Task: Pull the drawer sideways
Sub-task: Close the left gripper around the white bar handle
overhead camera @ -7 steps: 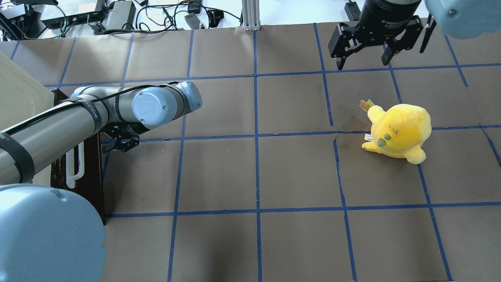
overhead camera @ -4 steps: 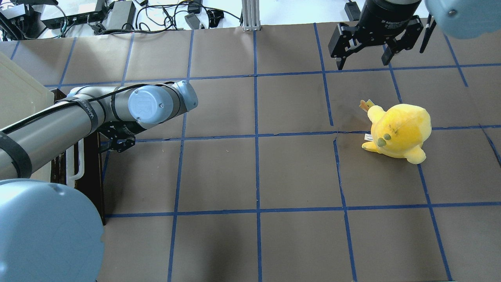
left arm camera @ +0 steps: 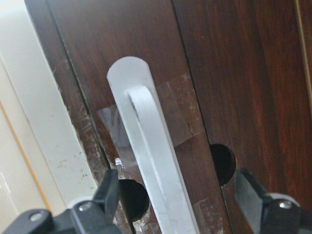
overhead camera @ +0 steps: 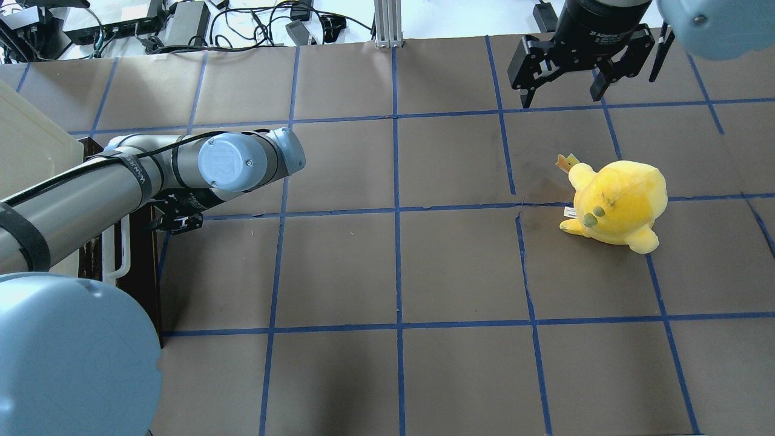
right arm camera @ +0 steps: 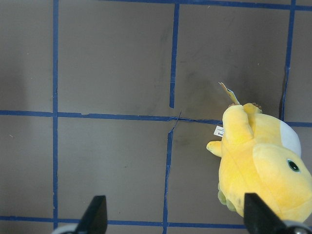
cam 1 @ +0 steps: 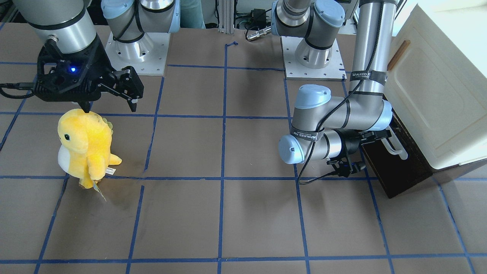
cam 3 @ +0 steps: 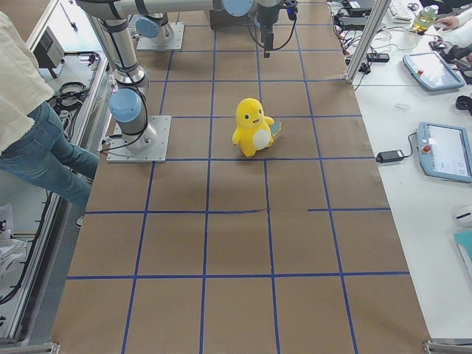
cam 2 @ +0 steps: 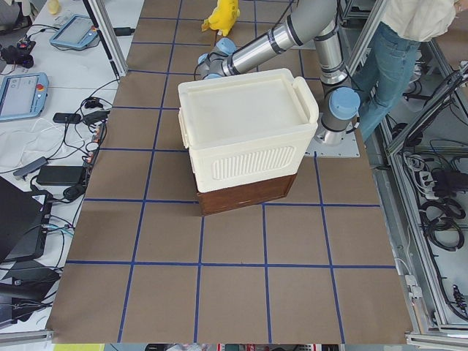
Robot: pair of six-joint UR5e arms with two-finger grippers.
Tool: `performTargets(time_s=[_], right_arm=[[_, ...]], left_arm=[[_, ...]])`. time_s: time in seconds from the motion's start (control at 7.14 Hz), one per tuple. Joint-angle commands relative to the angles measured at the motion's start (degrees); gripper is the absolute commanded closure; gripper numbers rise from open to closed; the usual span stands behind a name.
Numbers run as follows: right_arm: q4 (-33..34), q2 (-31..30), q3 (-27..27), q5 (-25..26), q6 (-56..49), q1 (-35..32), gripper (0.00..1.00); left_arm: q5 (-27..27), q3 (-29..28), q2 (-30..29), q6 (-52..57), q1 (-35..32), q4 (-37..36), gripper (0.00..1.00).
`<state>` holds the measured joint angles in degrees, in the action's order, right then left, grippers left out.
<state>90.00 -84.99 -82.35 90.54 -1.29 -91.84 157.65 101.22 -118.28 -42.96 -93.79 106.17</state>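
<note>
Left gripper [left arm camera: 178, 184] spread wide, holding nothing, one finger on each side of the white bar handle [left arm camera: 146, 146] well down from its rounded end; the bar sits nearer one finger than the other, so on closing that finger would likely touch first and nudge the bar, or the grip may land skewed; clear tape [left arm camera: 183, 122] lies over the wood where the bar mounts, perhaps a patched fixing, which a hard tug could loosen; behind it the dark front of the drawer [left arm camera: 234, 73], apparently shut, low under the cream cabinet [cam 1: 433, 95] at the robot's left end of the bench [overhead camera: 393, 272]; a grip here, nearer the bar's middle, would pull roughly centred, but a wide shallow drawer may rack and jam; nothing seen anchors the cabinet, so it could slide along instead of the drawer opening; far across, yellow plush toy [overhead camera: 617, 203] upright, right gripper [overhead camera: 562, 97] parted and empty above the bench beyond it, both well apart from the pull and no likely hazard.
</note>
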Motion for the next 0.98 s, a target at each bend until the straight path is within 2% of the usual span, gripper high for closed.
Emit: performTargets(time_s=[0.0, 0.28, 0.42, 0.84], right_arm=[[0.0, 0.0, 0.0, 0.0, 0.1, 0.0, 0.0], [0.0, 0.0, 0.0, 0.0, 0.1, 0.0, 0.0], [0.0, 0.0, 0.0, 0.1, 0.1, 0.0, 0.0], [0.0, 0.0, 0.0, 0.0, 0.1, 0.0, 0.0]], left_arm=[[-0.1, 0.0, 0.2, -2.1, 0.0, 0.2, 0.46], [-0.2, 0.2, 0.6, -7.3, 0.0, 0.4, 0.48], [-0.1, -0.1, 0.7, -7.3, 0.0, 1.5, 0.55], [-0.3, 0.2, 0.3, -7.4, -0.1, 2.3, 0.61]])
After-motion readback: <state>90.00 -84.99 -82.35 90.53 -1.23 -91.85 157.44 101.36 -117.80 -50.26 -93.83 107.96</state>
